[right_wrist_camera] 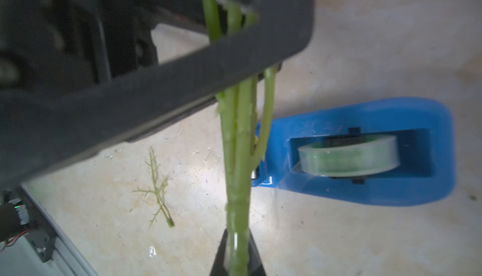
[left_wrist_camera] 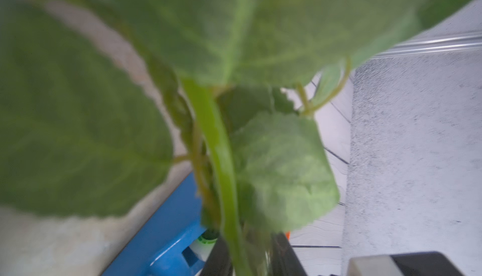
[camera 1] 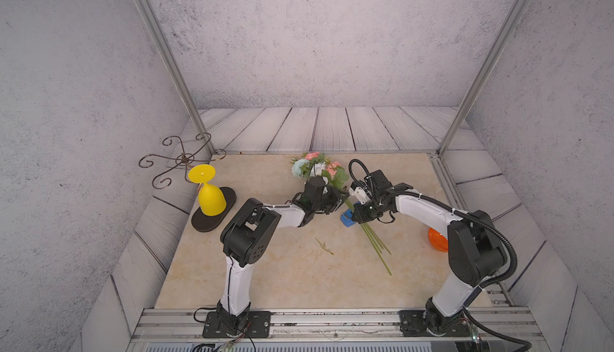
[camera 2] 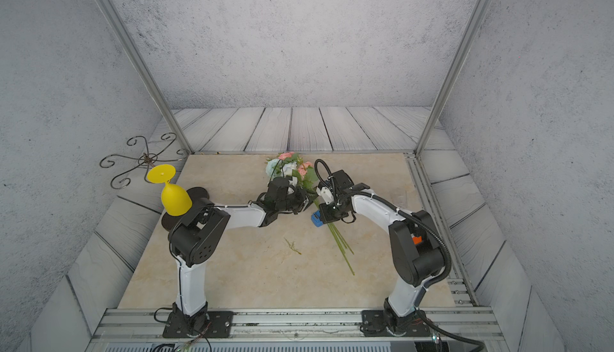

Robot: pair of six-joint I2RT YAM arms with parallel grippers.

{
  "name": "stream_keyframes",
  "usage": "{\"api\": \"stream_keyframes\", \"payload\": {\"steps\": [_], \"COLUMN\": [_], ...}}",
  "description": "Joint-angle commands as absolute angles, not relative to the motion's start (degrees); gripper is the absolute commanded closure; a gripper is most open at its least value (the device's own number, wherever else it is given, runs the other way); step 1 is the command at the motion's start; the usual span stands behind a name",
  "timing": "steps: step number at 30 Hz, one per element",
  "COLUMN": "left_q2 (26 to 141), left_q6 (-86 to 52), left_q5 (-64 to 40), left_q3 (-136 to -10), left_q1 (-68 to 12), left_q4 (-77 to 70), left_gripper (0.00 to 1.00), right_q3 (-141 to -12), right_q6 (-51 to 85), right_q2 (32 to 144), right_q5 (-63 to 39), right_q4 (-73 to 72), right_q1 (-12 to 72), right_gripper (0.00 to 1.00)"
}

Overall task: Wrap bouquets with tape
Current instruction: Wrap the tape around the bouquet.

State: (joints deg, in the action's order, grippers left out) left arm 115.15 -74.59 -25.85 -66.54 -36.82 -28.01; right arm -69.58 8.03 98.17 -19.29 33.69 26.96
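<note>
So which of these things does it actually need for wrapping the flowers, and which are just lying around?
Needed for the job: bouquet, tape roll, blue tape dispenser.

Just lying about: upside-down yellow goblet, dark oval mat under it, wire scroll stand, orange bowl, loose green sprig.

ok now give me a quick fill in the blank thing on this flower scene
1. The dispenser holding the tape is ___ in colour.
2. The right gripper is shut on the bouquet by its ___.
3. The upside-down goblet on the dark mat is ___.

Missing words: blue; stems; yellow
</note>
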Motion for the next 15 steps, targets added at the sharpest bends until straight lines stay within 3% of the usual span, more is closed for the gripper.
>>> {"api": "stream_keyframes", "payload": {"steps": [1,5,7,11,15], "left_q2": [113.78,114.73,116.48,117.95,118.74], "left_q6": [-69.88,-72.51,-74.76,-73.15,-74.81], "left_q5": [-25.68,-24.16,-25.26,-25.82,-26.79], "left_q3": [-69.37,-70.93,-72.12,-76.70,-77.86], "left_q1": [-37.86,-37.89,-37.92,-38.67,-38.86], "left_q4": [-11.91,-10.89,-12.64,-10.18,-7.91], "left_gripper": [0.62,0.48,0.45,0.46,0.61], "right_q3": [-72.06,-72.05,-71.27,-70.55,-70.87], "right_q6": [6.07,6.11,6.15,6.85,5.32], "right_q2": [97.33,98.52,98.35,98.91,99.79], "right_q5": [-12.51,-12.93,-13.45,-15.94,-15.36], "right_q4": [33.64,32.95,31.87,30.37,30.55], "right_q1": [28.04,29.00,29.52,30.03,29.97], "right_gripper": [1.00,1.00,1.00,1.00,1.00]}}
